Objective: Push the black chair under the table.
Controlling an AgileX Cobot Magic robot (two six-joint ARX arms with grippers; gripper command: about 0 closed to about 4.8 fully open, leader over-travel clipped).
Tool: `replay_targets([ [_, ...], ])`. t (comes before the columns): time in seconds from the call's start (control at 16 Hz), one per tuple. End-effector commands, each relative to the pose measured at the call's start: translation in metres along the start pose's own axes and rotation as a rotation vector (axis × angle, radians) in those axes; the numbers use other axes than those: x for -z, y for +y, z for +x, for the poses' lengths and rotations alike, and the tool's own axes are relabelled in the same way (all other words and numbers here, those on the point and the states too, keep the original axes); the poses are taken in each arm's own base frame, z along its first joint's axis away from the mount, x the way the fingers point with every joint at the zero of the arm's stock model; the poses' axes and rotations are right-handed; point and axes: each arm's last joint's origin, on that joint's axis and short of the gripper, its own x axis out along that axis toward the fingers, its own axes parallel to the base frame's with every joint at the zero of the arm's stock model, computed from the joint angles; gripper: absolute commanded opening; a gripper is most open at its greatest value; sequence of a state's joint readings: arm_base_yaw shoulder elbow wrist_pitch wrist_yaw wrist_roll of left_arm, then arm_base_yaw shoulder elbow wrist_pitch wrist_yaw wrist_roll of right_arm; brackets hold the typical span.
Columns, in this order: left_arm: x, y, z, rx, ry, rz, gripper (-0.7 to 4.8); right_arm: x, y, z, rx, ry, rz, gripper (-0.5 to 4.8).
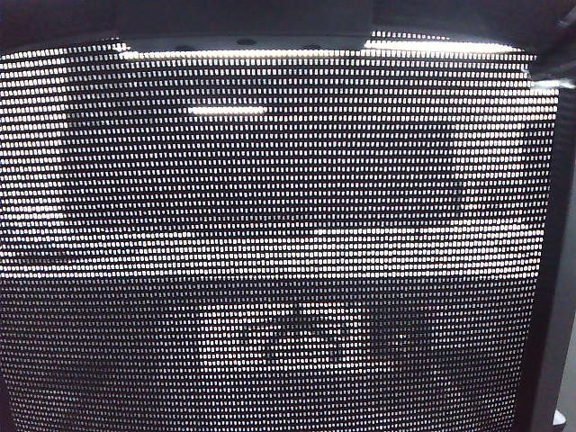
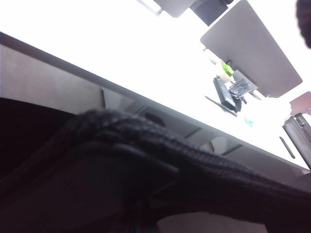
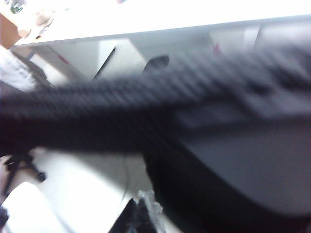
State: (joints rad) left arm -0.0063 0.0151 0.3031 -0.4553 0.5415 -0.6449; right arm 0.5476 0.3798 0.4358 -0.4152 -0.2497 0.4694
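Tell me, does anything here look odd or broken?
Nothing looks damaged or spilled. The chair's mesh back fills the exterior view, and the right wrist view is blurred. Only a sliver of each gripper is in view. The table carries ordinary desk clutter.

- Left gripper (image 2: 305,19): only a black, rounded sliver shows at the edge of the left wrist view; its jaws are out of sight.
- Right gripper (image 3: 141,216): a blurred black piece with a pale, glassy bit at the edge of the right wrist view; its jaws are too blurred to make out.

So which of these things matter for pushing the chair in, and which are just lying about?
For the job:
black chair, its mesh filling the exterior view
table
Only a sliver of each end effector shows in the wrist views.

Lying about:
grey laptop on the table
green item beside it
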Motion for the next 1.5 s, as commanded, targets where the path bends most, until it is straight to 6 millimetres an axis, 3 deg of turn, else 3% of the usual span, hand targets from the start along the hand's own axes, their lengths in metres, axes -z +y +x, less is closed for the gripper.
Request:
replay_targets([
  [0.06,-0.005,-0.003,0.000,0.026,-0.043,0.030,-0.06,-0.005,-0.001,-0.002,0.092,-0.086,-0.009,-0.05],
  [0.62,-0.008,-0.006,0.000,0.046,-0.076,0.061,-0.06,-0.012,-0.001,-0.002,0.162,-0.195,-0.013,-0.05],
  [1.06,-0.009,-0.005,0.001,0.014,-0.092,0.072,-0.06,-0.017,-0.002,0.011,0.178,-0.192,-0.012,-0.05],
  [1.5,-0.020,0.000,0.016,-0.008,-0.083,0.086,-0.06,-0.026,-0.010,0.016,0.230,-0.244,0.008,-0.05],
])
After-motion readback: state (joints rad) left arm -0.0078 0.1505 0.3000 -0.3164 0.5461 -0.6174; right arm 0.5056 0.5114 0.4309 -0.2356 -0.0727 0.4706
